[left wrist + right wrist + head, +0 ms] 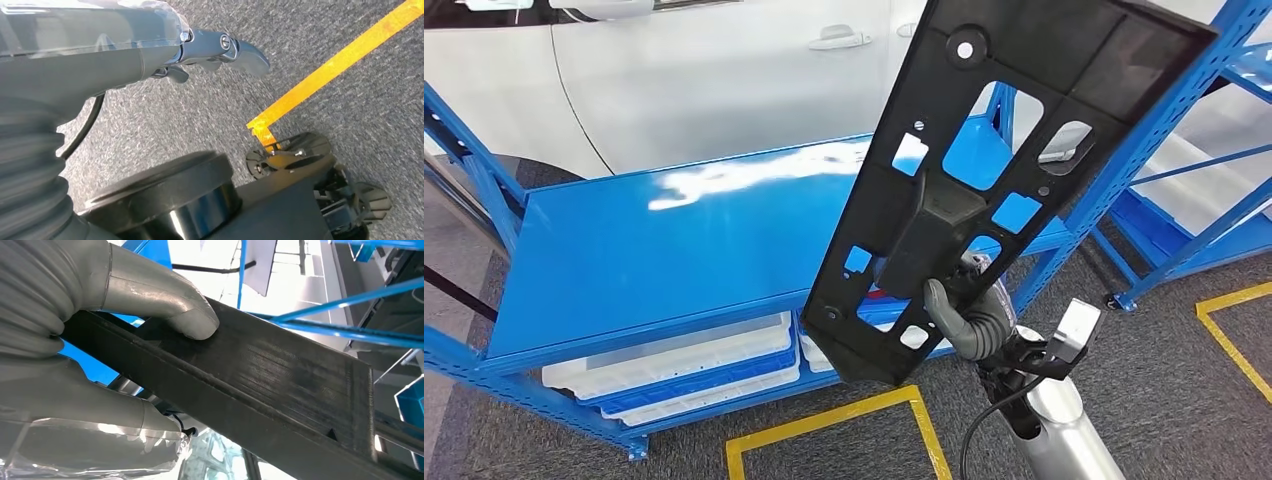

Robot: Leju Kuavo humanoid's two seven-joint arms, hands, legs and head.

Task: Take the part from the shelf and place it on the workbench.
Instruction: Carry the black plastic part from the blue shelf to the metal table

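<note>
A long black plastic panel point(984, 150) with several cut-outs stands tilted in the air in the head view, in front of the blue shelf point(664, 240). My right hand point(969, 315) grips its lower part, thumb wrapped over the near face. Seen from the right wrist, the thumb point(185, 315) presses on the panel's dark flat side point(280, 380) while the other fingers close beneath it. My left hand point(220, 50) hangs low over grey carpet, holding nothing, with the fingers partly curled.
The blue shelf's top board is bare; white trays point(684, 365) lie on the level below. A second blue rack point(1204, 190) stands at the right. A white car point(694, 70) is behind the shelf. Yellow floor tape point(844, 415) marks the grey carpet.
</note>
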